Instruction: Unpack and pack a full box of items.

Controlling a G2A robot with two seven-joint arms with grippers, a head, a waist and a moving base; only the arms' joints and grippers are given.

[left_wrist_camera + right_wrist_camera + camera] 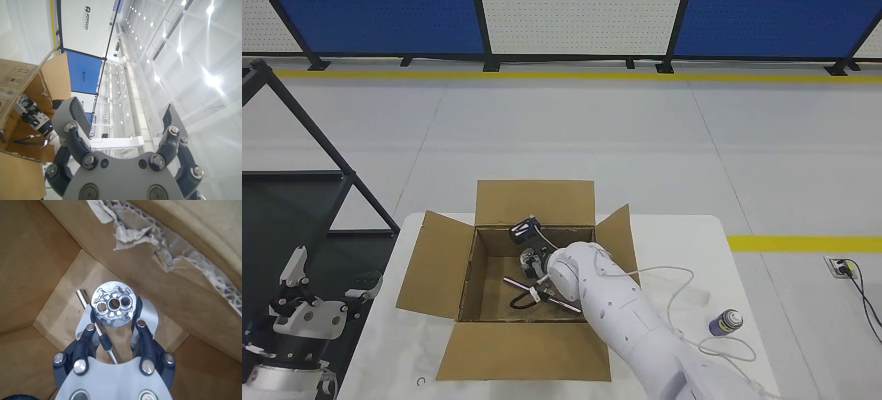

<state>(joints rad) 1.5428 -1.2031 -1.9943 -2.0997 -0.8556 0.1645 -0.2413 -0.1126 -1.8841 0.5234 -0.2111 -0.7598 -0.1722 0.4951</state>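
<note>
An open cardboard box stands on the white table. My right gripper is down inside it, near the far wall. In the right wrist view the right gripper is shut on a round, slotted metal disc, held just above the box floor. A thin metal rod with a black sleeve lies on the floor under the fingers. The black part at the box's far side is my right wrist camera. My left gripper is open and empty, pointing up at the ceiling, off the table's left side beside the box.
A blue spray can stands on the table to the right of the box. The box's four flaps are folded outward; torn cardboard edge runs along the wall close to the right gripper. A dark frame stands left of the table.
</note>
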